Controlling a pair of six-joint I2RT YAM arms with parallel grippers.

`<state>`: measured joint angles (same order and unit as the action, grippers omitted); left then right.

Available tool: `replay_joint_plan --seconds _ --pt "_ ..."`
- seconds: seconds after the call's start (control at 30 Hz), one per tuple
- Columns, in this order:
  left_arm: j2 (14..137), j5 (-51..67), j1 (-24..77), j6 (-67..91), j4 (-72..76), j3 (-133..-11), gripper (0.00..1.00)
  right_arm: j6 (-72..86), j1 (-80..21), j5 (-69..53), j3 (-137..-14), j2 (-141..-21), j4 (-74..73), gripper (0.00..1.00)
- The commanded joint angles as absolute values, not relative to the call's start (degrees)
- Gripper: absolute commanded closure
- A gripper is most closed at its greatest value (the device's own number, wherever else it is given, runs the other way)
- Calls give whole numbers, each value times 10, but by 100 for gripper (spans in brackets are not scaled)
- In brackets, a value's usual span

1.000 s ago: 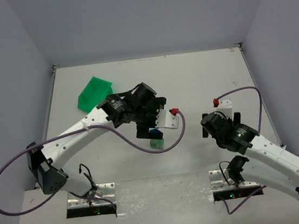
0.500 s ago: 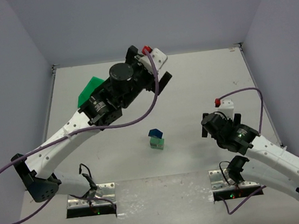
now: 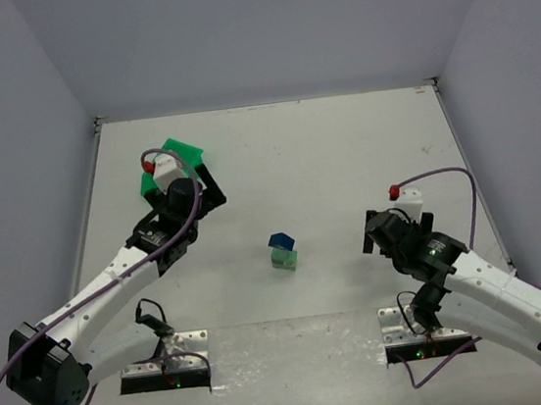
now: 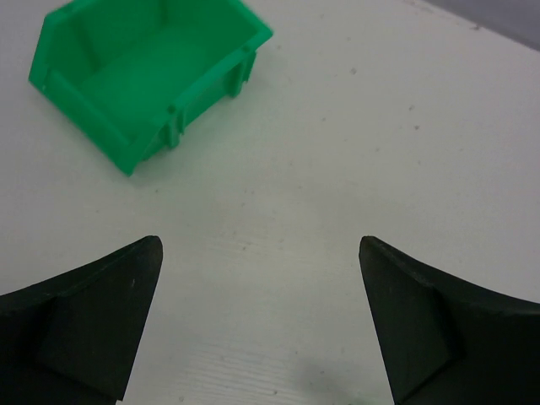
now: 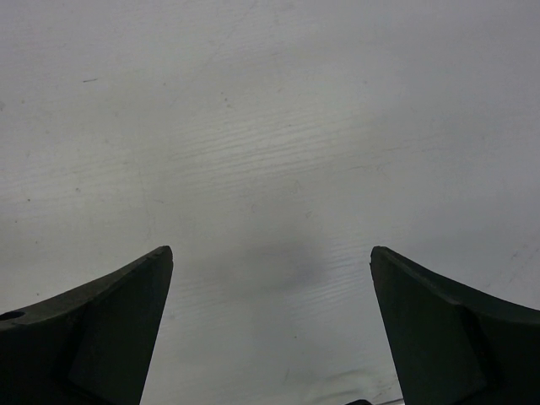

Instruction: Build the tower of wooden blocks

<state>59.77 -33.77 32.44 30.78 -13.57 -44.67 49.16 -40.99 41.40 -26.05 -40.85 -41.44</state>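
The wood block tower stands in the middle of the table: a pale green block below, a dark blue roof-shaped piece on top. My left gripper is open and empty, well to the tower's left, next to the green bin. In the left wrist view the gripper shows only bare table between its fingers. My right gripper is open and empty, to the tower's right. In the right wrist view the gripper shows only bare table. The tower is out of both wrist views.
A bright green plastic bin lies at the back left, partly hidden by my left wrist. It also shows, with nothing in it, in the left wrist view. Grey walls close in the table on three sides.
My left arm let go of the blue roof piece on the green block, rose, then swung back left and down beside the bin. My right arm barely shifted.
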Motion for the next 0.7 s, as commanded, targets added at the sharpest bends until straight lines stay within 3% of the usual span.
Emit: replay_joint_plan --seconds 0.0,0.67 --pt "558 -373 315 397 -118 -417 0 491 -408 420 -252 -388 -360 1" --pt "575 -366 311 373 -63 -375 0 546 -407 493 -250 -349 -390 1"
